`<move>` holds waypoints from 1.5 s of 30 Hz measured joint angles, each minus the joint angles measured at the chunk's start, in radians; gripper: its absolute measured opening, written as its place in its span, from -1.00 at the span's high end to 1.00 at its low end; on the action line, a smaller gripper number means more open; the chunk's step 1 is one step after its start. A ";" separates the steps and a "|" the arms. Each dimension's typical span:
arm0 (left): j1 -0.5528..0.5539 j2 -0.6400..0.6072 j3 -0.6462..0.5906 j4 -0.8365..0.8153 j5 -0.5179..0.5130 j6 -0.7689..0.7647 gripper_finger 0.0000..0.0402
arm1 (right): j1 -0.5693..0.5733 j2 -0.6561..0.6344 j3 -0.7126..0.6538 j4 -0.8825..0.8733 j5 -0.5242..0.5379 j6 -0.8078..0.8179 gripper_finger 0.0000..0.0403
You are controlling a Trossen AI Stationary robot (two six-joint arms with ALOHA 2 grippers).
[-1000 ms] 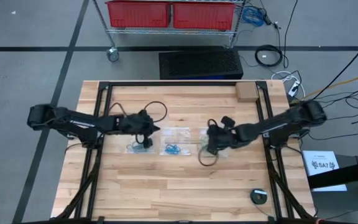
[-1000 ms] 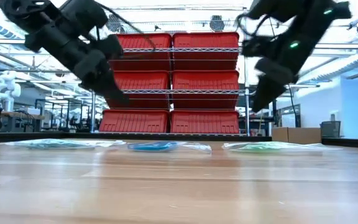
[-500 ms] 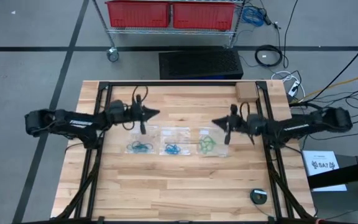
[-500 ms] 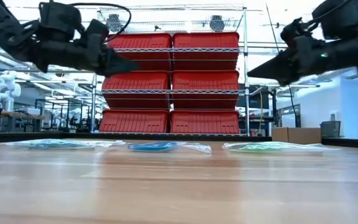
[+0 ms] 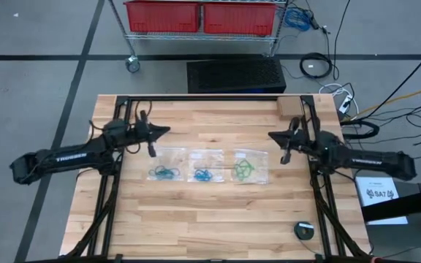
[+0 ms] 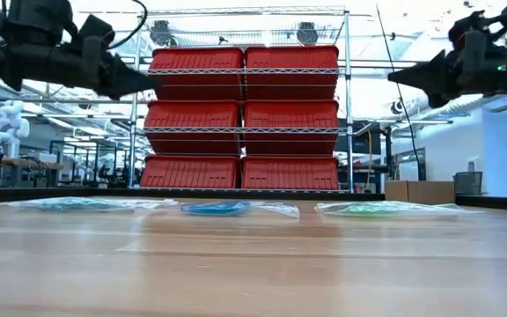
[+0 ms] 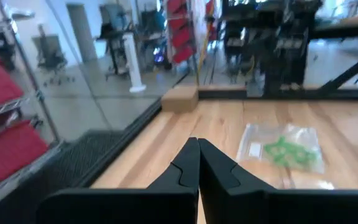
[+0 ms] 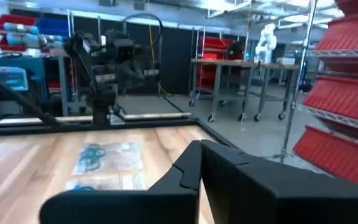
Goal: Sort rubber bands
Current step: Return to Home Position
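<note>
Left gripper [image 5: 165, 132] and right gripper [image 5: 272, 136], pinched closed, hang raised; the bagged rubber bands [image 5: 203, 174] lie between them.

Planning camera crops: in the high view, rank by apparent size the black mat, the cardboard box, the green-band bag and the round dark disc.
Largest: black mat
green-band bag
then cardboard box and, smallest, round dark disc

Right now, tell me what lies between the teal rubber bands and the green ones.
The blue rubber bands, in their own clear bag, lie between the teal rubber bands and the green rubber bands; the high view shows the row.
</note>
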 joint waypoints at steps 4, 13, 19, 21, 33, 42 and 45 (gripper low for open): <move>0.000 -0.078 -0.002 -0.135 -0.032 0.000 0.99 | 0.001 -0.119 0.000 -0.061 0.029 -0.012 1.00; 0.007 -0.219 -0.149 -0.036 -0.055 -0.084 0.99 | 0.000 -0.202 0.001 -0.175 0.132 -0.043 1.00; 0.018 -0.225 -0.151 -0.066 -0.067 -0.023 0.99 | 0.000 -0.211 -0.004 -0.200 0.135 -0.033 1.00; 0.018 -0.231 -0.151 -0.029 -0.028 -0.017 0.99 | 0.000 -0.211 -0.004 -0.211 0.132 -0.018 1.00; 0.019 -0.417 -0.151 -0.197 -0.010 0.012 0.99 | 0.033 -0.256 0.039 -0.309 0.124 -0.032 1.00; 0.012 -0.676 -0.151 -0.461 -0.031 -0.023 0.99 | 0.084 -0.347 0.110 -0.459 0.130 -0.067 1.00; 0.009 -0.680 -0.151 -0.459 -0.047 -0.038 0.99 | 0.084 -0.345 0.102 -0.479 0.174 -0.079 1.00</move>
